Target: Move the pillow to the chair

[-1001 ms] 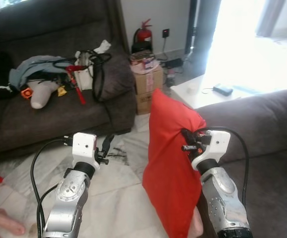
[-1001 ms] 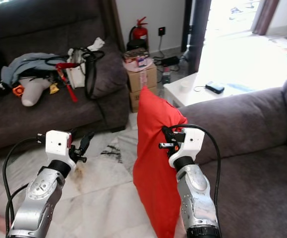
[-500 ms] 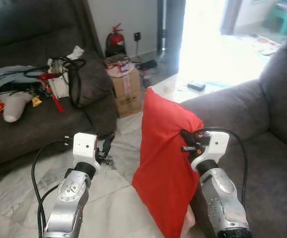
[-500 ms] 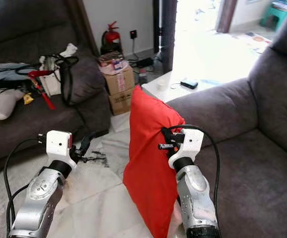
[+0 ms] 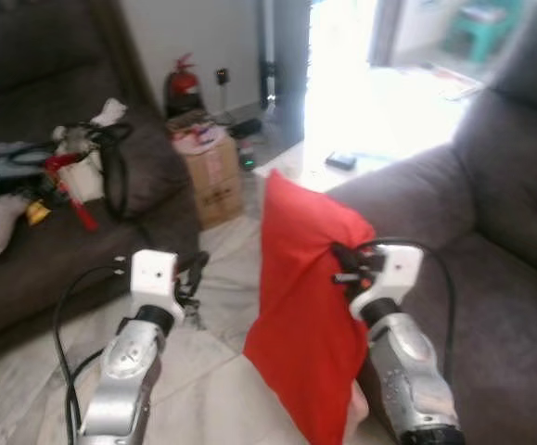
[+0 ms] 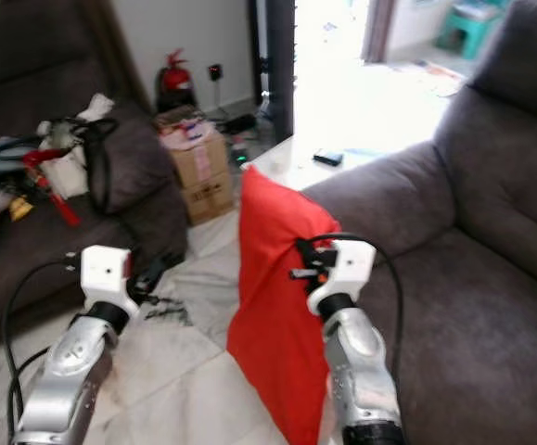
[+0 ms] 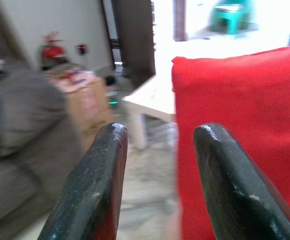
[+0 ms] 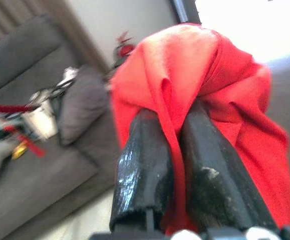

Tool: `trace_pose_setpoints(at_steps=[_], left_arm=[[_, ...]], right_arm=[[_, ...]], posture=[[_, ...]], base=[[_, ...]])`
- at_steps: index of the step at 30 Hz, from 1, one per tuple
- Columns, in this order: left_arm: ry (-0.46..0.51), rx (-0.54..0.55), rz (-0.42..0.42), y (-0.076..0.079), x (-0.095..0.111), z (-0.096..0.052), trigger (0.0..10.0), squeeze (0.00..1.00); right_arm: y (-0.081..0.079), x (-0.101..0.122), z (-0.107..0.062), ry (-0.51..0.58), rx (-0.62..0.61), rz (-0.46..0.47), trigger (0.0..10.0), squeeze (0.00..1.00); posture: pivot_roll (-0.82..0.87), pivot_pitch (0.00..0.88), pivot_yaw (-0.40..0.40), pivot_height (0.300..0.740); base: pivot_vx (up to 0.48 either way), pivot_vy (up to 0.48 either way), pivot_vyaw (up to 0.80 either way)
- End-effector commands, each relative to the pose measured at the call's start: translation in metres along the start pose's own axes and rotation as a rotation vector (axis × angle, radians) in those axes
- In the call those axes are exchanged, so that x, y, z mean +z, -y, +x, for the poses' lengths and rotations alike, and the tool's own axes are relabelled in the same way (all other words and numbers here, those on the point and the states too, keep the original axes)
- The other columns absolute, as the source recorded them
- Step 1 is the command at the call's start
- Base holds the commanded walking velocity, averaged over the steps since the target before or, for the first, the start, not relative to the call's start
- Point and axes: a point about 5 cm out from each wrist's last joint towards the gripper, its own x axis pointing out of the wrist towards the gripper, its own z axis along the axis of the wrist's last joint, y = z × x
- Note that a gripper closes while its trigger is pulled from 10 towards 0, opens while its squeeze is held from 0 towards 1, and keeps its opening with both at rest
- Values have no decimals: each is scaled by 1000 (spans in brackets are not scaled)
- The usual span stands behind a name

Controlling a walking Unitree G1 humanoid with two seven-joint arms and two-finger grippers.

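Pillow (image 5: 310,315): red, hanging upright in the air just beside the grey chair's front edge, above the pale floor, a fold of its cover pinched near the top.
Right gripper (image 8: 177,150): clamped on that fold of the pillow, red fabric squeezed between both black fingers (image 8: 145,170); raised at the chair-side edge of the pillow.
Left gripper (image 7: 160,165): fingers spread apart with nothing between them, held up on the far side of the pillow from the chair, near the red fabric but apart from it.
Chair (image 6: 477,269): grey upholstered seat with a thick arm and high back, on the robot's right; seat cushion bare.
Low white table (image 5: 319,171): beyond the chair's arm, a small dark object on top.
Cardboard box (image 5: 210,171): past the pillow from the chair, beside the table, small items on its lid.
Fire extinguisher (image 5: 183,82): red, against the wall behind the box.
Dark sofa (image 5: 55,250): across the floor from the chair, strewn with cables, cloth and a pale rounded object.
Sharpness: slightly blurred in all views.
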Motion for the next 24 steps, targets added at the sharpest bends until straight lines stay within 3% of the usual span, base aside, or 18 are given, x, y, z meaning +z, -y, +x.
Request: trace_pose_setpoints(at_steps=[1,24], left_arm=[[9,-11,-9,3,3,1,10000,0],[25,-18,-7,6,5,0,10000,0]], right_arm=[[-5,32,8,146,36,-30,10000,0],[-4,31,8,138,38,-36,10000,0]], posture=[[16,48,86,740],[10,55,83,740]], base=[[0,480,-800],[0,14,-800]])
